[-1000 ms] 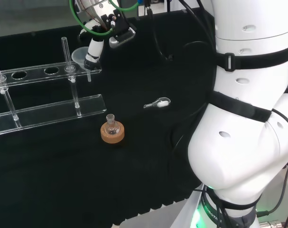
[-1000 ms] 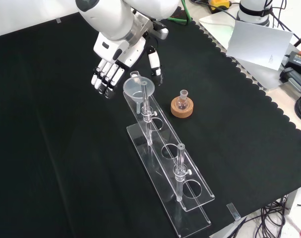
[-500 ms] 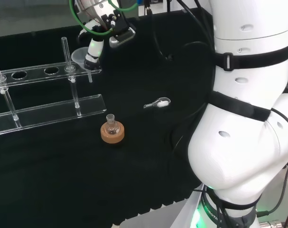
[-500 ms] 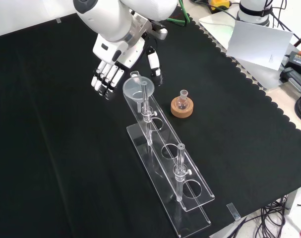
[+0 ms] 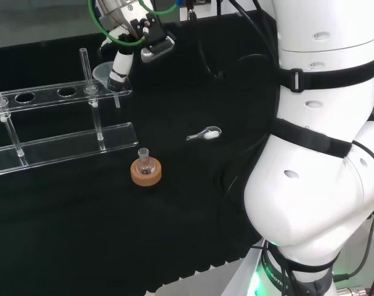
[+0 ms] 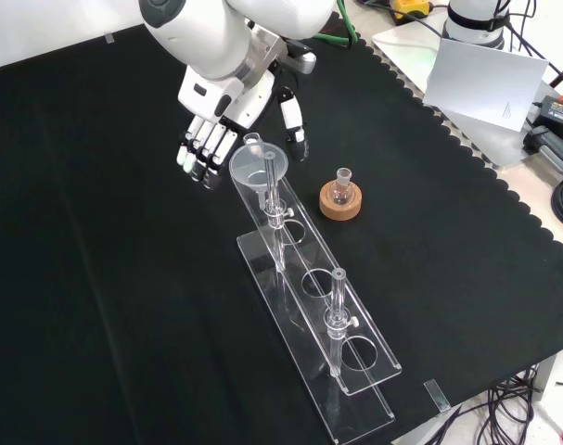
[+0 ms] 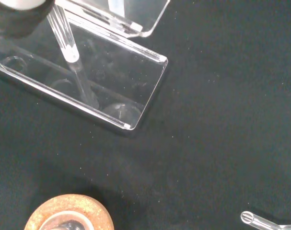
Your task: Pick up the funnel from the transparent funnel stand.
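A clear funnel (image 6: 253,165) sits in the end hole of the transparent stand (image 6: 351,375), at the end nearest the arm. In the head view the funnel (image 5: 102,71) shows at the right end of the stand's upper shelf (image 5: 45,96). My hand (image 6: 222,96) hangs just above and behind the funnel, open. Its fingers (image 6: 201,151) point down to the funnel's left and the thumb (image 6: 295,120) stands to its right; neither touches the rim as far as I can see. In the head view a finger (image 5: 121,66) lies close against the funnel. The wrist view looks down on the stand's base plate (image 7: 135,76).
A small glass flask on a cork ring (image 6: 340,198) stands to the right of the stand in the front view, also (image 5: 145,170). A small glass tube with a bulb lies on the cloth further right in the head view. Two upright clear posts (image 6: 336,320) rise from the stand.
The hand has edged slightly to the right in the front view, closer to the funnel. Funnel and stand have not moved.
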You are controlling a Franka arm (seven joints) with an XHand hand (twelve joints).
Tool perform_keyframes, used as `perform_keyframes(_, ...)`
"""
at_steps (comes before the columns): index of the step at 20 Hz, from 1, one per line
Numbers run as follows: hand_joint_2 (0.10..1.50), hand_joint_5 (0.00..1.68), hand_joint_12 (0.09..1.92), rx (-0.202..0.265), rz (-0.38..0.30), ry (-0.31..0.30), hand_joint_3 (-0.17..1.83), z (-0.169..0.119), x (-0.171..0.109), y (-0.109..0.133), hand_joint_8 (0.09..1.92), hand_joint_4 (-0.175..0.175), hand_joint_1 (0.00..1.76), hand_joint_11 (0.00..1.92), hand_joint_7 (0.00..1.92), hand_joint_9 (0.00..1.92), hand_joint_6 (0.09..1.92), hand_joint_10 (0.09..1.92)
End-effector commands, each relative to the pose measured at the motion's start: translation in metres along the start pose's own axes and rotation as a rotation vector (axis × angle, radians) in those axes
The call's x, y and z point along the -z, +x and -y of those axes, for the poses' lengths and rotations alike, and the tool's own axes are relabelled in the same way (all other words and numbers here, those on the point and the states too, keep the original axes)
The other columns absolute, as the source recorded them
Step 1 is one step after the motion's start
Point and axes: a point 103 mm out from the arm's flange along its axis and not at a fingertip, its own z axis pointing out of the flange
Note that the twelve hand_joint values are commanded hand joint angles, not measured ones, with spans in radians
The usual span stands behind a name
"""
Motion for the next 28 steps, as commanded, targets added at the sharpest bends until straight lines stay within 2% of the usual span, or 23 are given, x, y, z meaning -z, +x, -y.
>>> perform_keyframes(1, 0.67, 0.0, 0.09, 0.009, -0.011, 0.008, 0.02, -0.001, -0.002, 0.001, 0.09, -0.047, 0.69, 0.0, 0.12, 0.01, 0.09, 0.09)
perform_keyframes(3, 0.67, 0.0, 0.09, 0.015, -0.014, -0.001, 0.02, -0.001, -0.001, 0.005, 0.09, -0.047, 0.7, 0.0, 0.15, 0.02, 0.09, 0.09)
perform_keyframes(4, 0.68, 0.0, 0.09, 0.032, -0.032, -0.015, 0.02, 0.003, -0.005, -0.009, 0.09, -0.048, 0.7, 0.0, 0.18, 0.03, 0.09, 0.09)
perform_keyframes(5, 0.68, 0.0, 0.09, 0.028, -0.036, -0.014, 0.02, 0.005, -0.006, -0.014, 0.1, -0.049, 0.7, 0.0, 0.2, 0.04, 0.09, 0.09)
perform_keyframes(10, 0.69, 0.03, 0.09, 0.014, -0.048, 0.008, 0.03, 0.001, 0.0, 0.0, 0.15, -0.043, 0.72, 0.0, 0.29, 0.1, 0.09, 0.09)
perform_keyframes(14, 0.7, 0.07, 0.09, 0.019, -0.042, -0.001, 0.03, 0.002, 0.003, 0.003, 0.17, -0.033, 0.73, 0.0, 0.32, 0.12, 0.09, 0.09)
perform_keyframes(16, 0.7, 0.08, 0.09, 0.033, -0.062, -0.015, 0.04, 0.008, -0.002, -0.016, 0.17, -0.032, 0.73, 0.0, 0.32, 0.13, 0.09, 0.09)
perform_keyframes(19, 0.7, 0.09, 0.09, 0.061, -0.074, -0.012, 0.04, 0.003, -0.002, -0.01, 0.18, -0.029, 0.74, 0.0, 0.33, 0.13, 0.09, 0.09)
perform_keyframes(21, 0.7, 0.1, 0.09, 0.083, -0.07, -0.014, 0.04, 0.0, -0.002, -0.005, 0.25, -0.028, 0.74, 0.0, 0.3, 0.08, 0.09, 0.19)
perform_keyframes(24, 0.7, 0.12, 0.09, 0.054, -0.037, 0.004, 0.04, -0.001, 0.003, 0.009, 0.34, -0.026, 0.74, 0.0, 0.27, 0.01, 0.09, 0.39)
perform_keyframes(28, 0.7, 0.14, 0.09, 0.045, -0.032, 0.01, 0.05, -0.004, 0.007, 0.019, 0.37, -0.024, 0.74, 0.0, 0.27, 0.0, 0.09, 0.44)
